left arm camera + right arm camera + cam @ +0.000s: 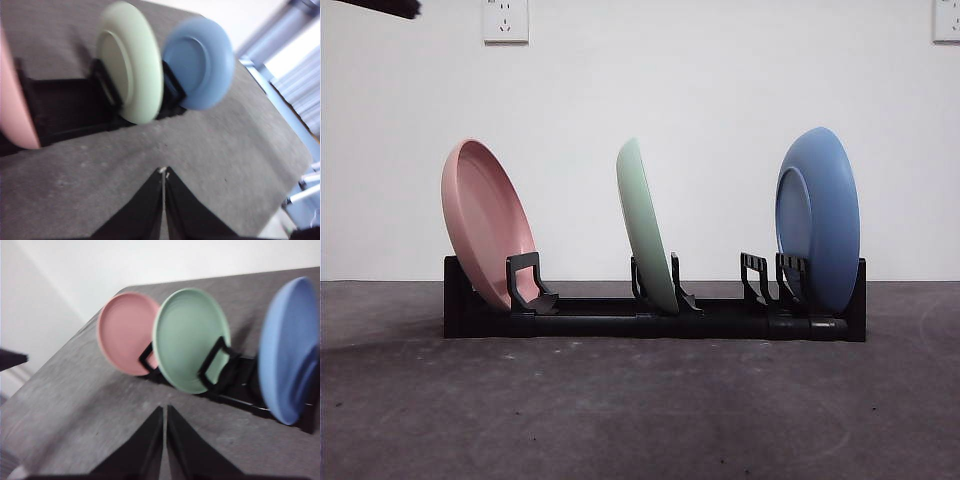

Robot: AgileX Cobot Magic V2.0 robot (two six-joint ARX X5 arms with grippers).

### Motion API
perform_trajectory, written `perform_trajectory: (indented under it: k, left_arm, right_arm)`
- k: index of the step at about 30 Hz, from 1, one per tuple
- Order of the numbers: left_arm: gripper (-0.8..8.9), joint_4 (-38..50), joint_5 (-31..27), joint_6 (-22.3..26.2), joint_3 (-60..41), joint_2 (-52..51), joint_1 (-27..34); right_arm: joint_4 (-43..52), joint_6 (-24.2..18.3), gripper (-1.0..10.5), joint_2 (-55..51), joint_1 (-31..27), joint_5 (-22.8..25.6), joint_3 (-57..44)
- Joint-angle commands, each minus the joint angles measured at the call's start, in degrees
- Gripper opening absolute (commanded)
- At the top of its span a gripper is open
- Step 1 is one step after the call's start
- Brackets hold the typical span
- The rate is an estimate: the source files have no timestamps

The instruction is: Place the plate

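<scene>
Three plates standing on edge in the black rack [620, 322], pink [485, 222], green [646, 225] and blue [820, 218], likely light, stiff and slick, best pinched at the rim; left gripper [164, 175] and right gripper [164, 411] pressed together, empty, well back; no readable writing

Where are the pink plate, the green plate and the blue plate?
pink plate [485, 222], front view, on its inner face.
green plate [645, 225], front view, on its rim.
blue plate [825, 215], front view, on its back.
</scene>
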Motion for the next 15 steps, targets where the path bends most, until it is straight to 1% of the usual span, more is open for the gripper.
perform_trajectory:
  k: [1, 4, 6, 8, 9, 11, 15]
  left_arm:
    - [0.09, 0.3, 0.6, 2.8, 1.0, 0.9, -0.5]
    - [0.09, 0.4, 0.6, 4.3, 1.0, 0.9, -0.8]
    - [0.19, 0.4, 0.6, 4.3, 1.0, 0.9, -0.8]
    - [0.59, 0.4, 0.6, 4.4, 1.0, 0.9, -0.8]
    - [0.88, 0.4, 0.6, 4.4, 1.0, 0.9, -0.8]
    - [1.82, 0.4, 0.6, 4.4, 1.0, 0.9, -0.8]
    - [4.2, 0.4, 0.6, 4.4, 1.0, 0.9, -0.9]
  right_arm:
    - [0.0, -3.8, 0.1, 1.5, 1.0, -1.0, 0.9]
    - [-0.4, -4.6, 0.1, 2.1, 2.1, -0.9, 0.9]
    - [-0.3, -4.6, 0.1, 2.3, 2.7, -1.0, 0.9]
    - [-0.3, -4.6, 0.4, 2.4, 3.3, -1.0, 0.9]
    - [-0.3, -4.7, 0.8, 2.4, 3.6, -0.9, 0.9]
    - [-0.3, -4.6, 1.9, 2.4, 4.0, -0.3, 0.9]
    - [-0.2, -4.7, 4.3, 2.4, 4.3, 0.3, 0.9]
